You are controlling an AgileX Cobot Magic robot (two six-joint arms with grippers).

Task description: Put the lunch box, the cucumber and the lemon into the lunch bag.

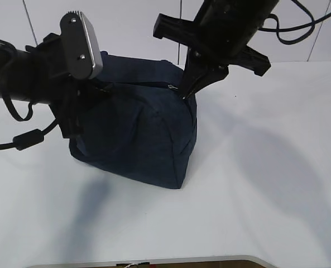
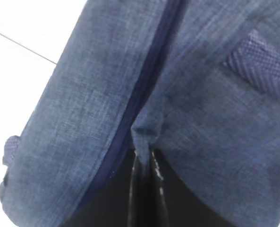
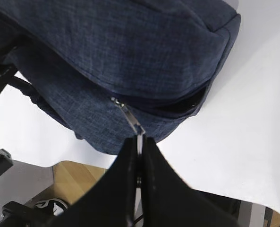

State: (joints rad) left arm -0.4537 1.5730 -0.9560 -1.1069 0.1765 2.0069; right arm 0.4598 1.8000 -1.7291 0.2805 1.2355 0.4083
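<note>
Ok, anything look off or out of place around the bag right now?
Nothing spilled or damaged. The lunch bag hangs creased above the table, pinched at both ends: the left gripper is shut on a fold of fabric, the right gripper on the zipper pull. Lunch box, cucumber and lemon aren't visible.

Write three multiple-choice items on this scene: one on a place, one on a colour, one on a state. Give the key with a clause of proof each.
1. Where does the right gripper grip the lunch bag?
A. a loop handle
B. the zipper pull
C. the bottom corner

2. What colour is the lunch bag?
A. dark navy
B. red
C. pale green

3. How does the left gripper stand?
A. wide open above the table
B. shut on a lemon
C. shut on the bag's fabric

Key: 1 B, the right wrist view shows the silver pull between the closed fingers; 2 A, every view shows navy cloth; 3 C, the left wrist view shows a fabric fold pinched at the fingertips.
</note>
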